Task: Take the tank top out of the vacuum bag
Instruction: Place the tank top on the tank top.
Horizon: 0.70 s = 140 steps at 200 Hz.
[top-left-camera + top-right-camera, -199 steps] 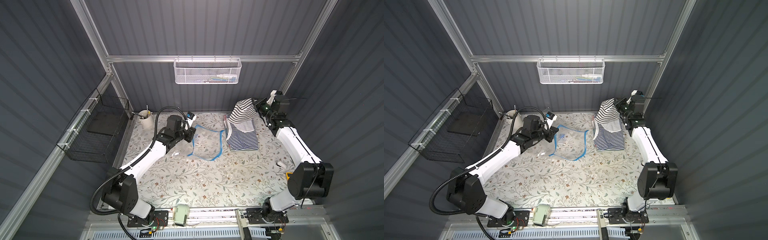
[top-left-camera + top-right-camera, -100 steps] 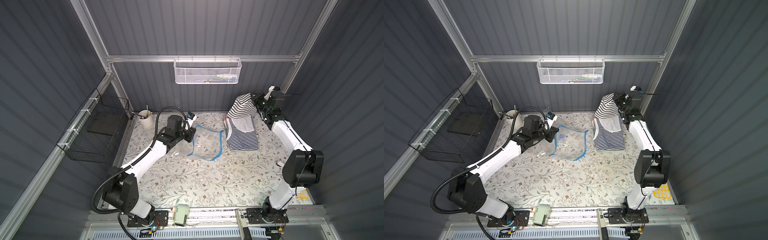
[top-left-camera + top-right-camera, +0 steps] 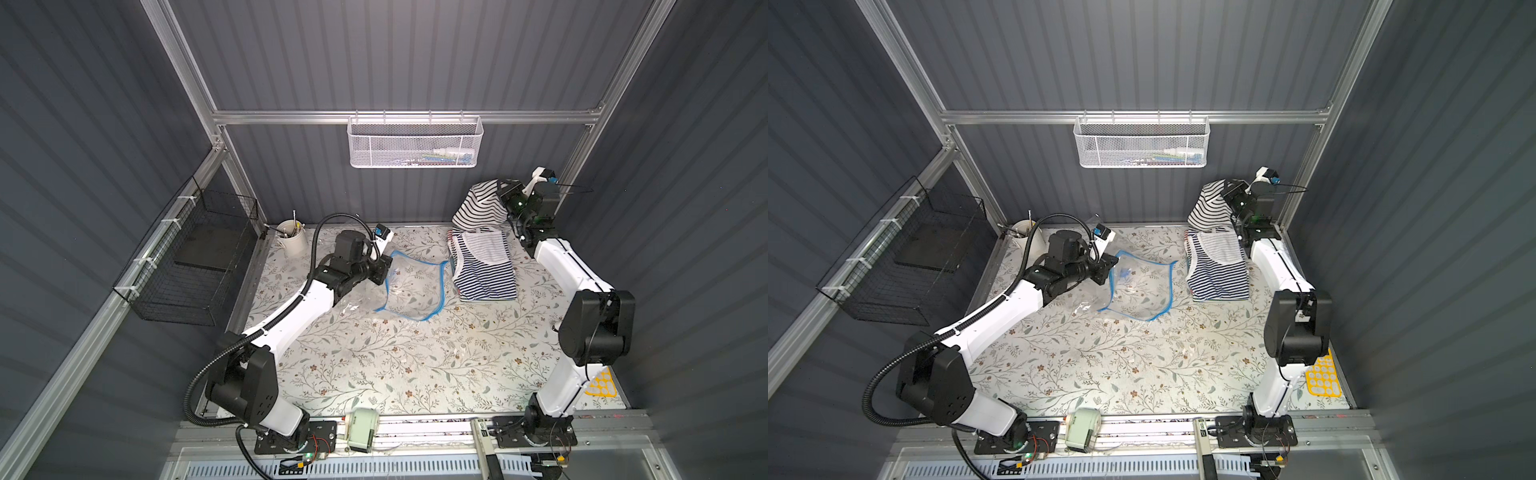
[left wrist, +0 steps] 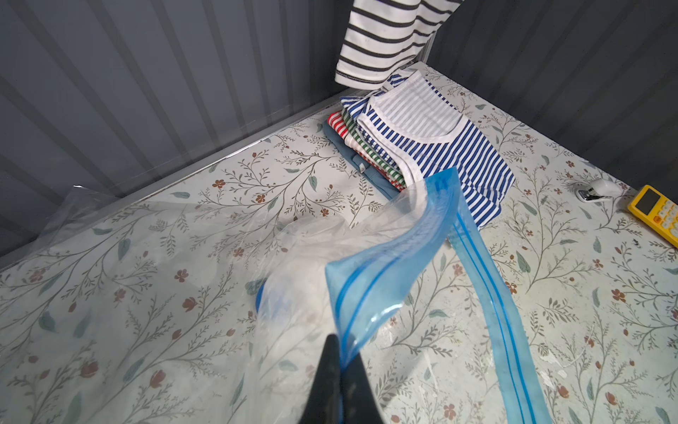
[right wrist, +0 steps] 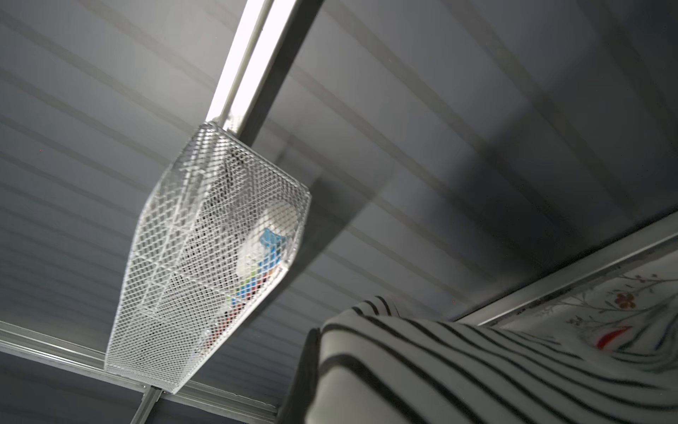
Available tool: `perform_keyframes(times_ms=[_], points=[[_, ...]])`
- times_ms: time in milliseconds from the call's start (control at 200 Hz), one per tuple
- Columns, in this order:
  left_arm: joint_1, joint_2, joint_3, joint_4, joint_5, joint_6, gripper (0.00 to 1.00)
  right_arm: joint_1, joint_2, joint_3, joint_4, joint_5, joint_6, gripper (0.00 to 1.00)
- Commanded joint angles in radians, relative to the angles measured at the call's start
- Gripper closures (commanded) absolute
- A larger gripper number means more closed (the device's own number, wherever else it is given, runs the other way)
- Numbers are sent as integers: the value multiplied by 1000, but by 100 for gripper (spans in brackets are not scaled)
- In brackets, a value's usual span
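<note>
Striped tank top (image 3: pixel 481 207) hangs clear of the vacuum bag (image 3: pixel 411 286), clamped in my right fingers (image 3: pixel 506 194) over the folded stack (image 3: pixel 484 270) | left fingers (image 4: pixel 330 367) pinch the blue zip strip (image 4: pixel 385 264), bag empty on the bench (image 3: pixel 374 353) | step: pull-out looks done | next, I judge: lower, release.

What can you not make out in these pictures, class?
Right gripper fingertips: top views, buried in the black-striped garment; right wrist view has cloth hiding one.
White mesh basket contents: blurred in right wrist view, too small in top views.
Valve cap: left wrist view, smeared behind the vacuum bag plastic.
Yellow calculator: left wrist view, cut by edge.
</note>
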Motion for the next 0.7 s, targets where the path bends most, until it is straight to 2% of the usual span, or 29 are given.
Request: perform_keyframes(times_ms=[0,350,695], points=[[6,17,34,-26,11,16,100,4,17,-20,81,-8,5,100],[6,19,39,-28,19,11,100,0,-80,-177,89,-12,9,100],[4,24,40,-30,22,10,100,0,-132,-362,157,-60,77,100]])
